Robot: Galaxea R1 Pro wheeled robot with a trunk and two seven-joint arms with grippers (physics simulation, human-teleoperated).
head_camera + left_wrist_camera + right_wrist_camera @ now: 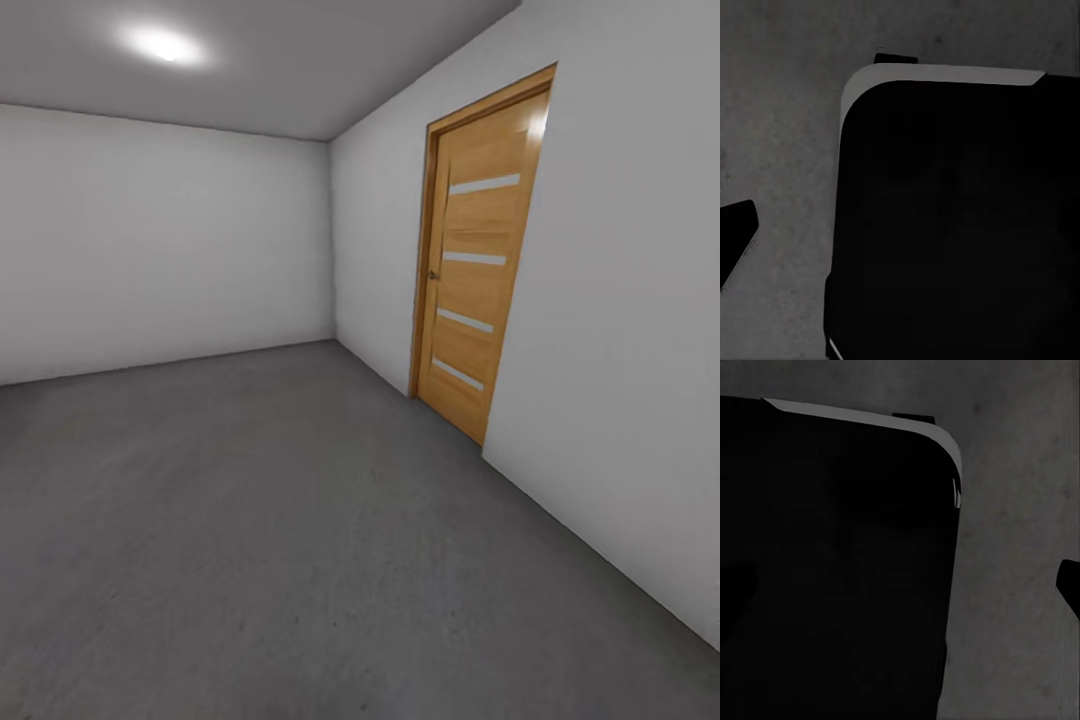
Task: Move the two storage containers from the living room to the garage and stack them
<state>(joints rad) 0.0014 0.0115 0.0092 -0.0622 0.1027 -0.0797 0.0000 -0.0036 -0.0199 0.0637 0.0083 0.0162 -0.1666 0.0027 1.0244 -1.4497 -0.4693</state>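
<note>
The floor (260,540) is bounded by a wall (150,240) behind and another wall (620,350) at right. The door (478,265) is set in the right wall, near the far corner.

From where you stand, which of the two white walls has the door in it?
The right-hand wall. It holds the slatted light-wood door, shut, with four pale strips. The far wall is bare.

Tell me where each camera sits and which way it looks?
Head view: up on the robot's head, looking forward across the grey floor toward white walls and a wooden door.
Left wrist view: on the left arm, looking down at the floor past the robot's black base.
Right wrist view: on the right arm, looking down past the same base.
Both wrist views share base and floor.
</note>
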